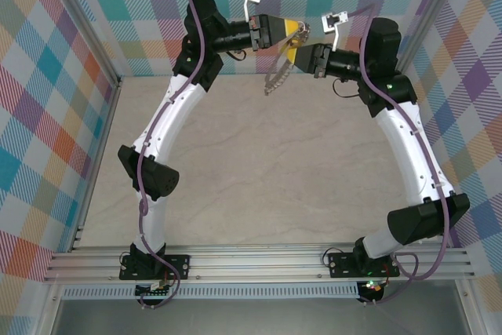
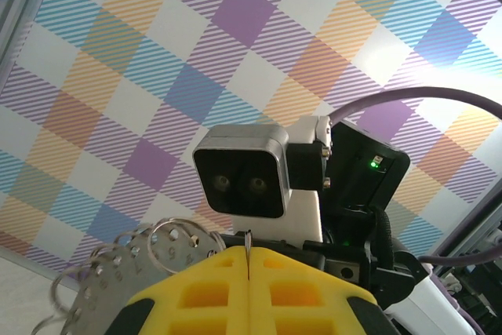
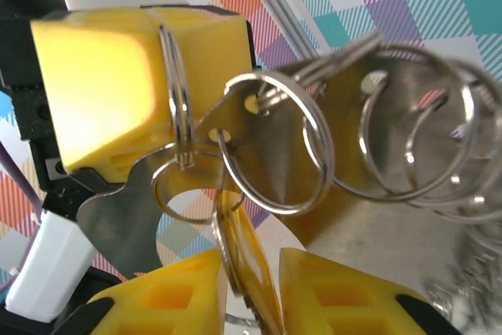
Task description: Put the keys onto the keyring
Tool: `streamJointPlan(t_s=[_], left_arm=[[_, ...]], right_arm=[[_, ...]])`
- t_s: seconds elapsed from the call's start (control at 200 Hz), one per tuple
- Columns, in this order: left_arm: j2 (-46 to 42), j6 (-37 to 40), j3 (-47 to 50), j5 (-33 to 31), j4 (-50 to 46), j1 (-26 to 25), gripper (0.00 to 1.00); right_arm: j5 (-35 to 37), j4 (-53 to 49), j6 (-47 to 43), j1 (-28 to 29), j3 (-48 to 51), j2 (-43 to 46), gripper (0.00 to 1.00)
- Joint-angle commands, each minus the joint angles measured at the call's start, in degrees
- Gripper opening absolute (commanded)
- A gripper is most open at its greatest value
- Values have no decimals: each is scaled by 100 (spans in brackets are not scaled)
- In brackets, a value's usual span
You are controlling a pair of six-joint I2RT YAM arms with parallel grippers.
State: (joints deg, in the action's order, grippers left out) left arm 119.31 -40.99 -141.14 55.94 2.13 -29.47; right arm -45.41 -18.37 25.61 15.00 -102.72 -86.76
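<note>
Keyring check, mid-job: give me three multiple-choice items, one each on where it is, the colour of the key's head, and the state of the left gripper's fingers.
1. Where is the keyring?
A. flat on the table
B. hanging in the air at the far end, where the two arms meet
C. draped over the near rail

2. What colour is the head of the key?
A. yellowish-gold
B. blue
C. red

3. How are the fingers of the left gripper?
A. wide open
B. shut on the keyring
C. shut on nothing

Answers:
1 B: the top view shows it dangling clear of the table.
2 A: the right wrist view shows the gold head between the right gripper fingers.
3 B: the left wrist view shows a thin ring pinched in their seam.
</note>
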Motion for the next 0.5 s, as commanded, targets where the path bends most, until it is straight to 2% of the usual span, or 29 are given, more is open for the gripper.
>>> streamJointPlan(t_s=[0.0, 0.08, 0.33, 0.495], left_arm=[[-24, -110, 7, -49, 451, -41, 0], [-14, -176, 21, -91, 520, -41, 0], [-102, -716, 525, -317, 1381, -49, 0], [-209, -728, 842, -361, 1539, -98, 0]], right_arm=[[-40, -74, -152, 28, -125, -4, 11], [-42, -79, -136, 41, -141, -16, 0], [-40, -103, -73, 138, -401, -213, 0], [-38, -144, 6, 234, -759, -449, 0]])
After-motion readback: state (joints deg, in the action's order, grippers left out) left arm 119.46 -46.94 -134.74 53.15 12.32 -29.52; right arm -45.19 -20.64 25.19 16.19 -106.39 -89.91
